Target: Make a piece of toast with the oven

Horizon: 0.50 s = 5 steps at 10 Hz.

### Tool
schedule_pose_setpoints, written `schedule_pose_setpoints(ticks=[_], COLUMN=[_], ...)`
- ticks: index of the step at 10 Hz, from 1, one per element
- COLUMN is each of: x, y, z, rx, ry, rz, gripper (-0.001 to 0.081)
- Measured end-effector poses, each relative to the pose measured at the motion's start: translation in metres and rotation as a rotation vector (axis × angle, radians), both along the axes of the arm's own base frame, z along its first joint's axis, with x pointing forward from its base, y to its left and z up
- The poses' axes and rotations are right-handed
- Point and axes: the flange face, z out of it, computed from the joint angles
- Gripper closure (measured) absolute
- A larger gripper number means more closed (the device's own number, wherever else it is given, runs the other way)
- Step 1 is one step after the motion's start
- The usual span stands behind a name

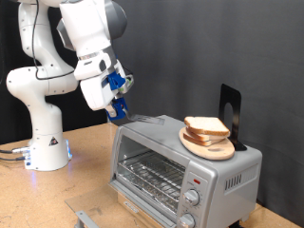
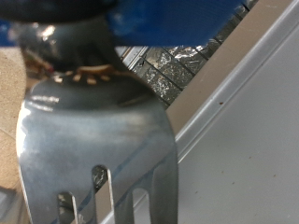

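The silver-grey oven (image 1: 180,171) stands on the wooden table at the exterior view's right, with its glass door folded down and the wire rack showing inside. Slices of pale bread (image 1: 206,126) lie stacked on a round wooden board (image 1: 211,146) on the oven's top; I cannot tell which slice is the piece of toast. My gripper (image 1: 116,97), with blue fingers, hangs just above the oven's top left corner and is shut on a slotted metal spatula (image 1: 141,118). The spatula blade (image 2: 93,140) fills the wrist view, over the oven's top edge (image 2: 248,131).
A black stand (image 1: 231,112) rises behind the board on the oven. The robot's white base (image 1: 43,142) stands at the exterior view's left. The open oven door's grey handle shows near the exterior view's bottom. Two round knobs (image 1: 193,200) sit on the oven's front right.
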Motion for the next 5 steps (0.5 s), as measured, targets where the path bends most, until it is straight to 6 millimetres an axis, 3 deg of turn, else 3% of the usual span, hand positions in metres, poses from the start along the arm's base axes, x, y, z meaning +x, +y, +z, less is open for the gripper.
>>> schedule_pose_setpoints(ticks=[5], x=[0.0019], y=[0.0061], z=[0.0009], rx=[0.008], ry=[-0.013], rz=[-0.004], gripper=[0.0369])
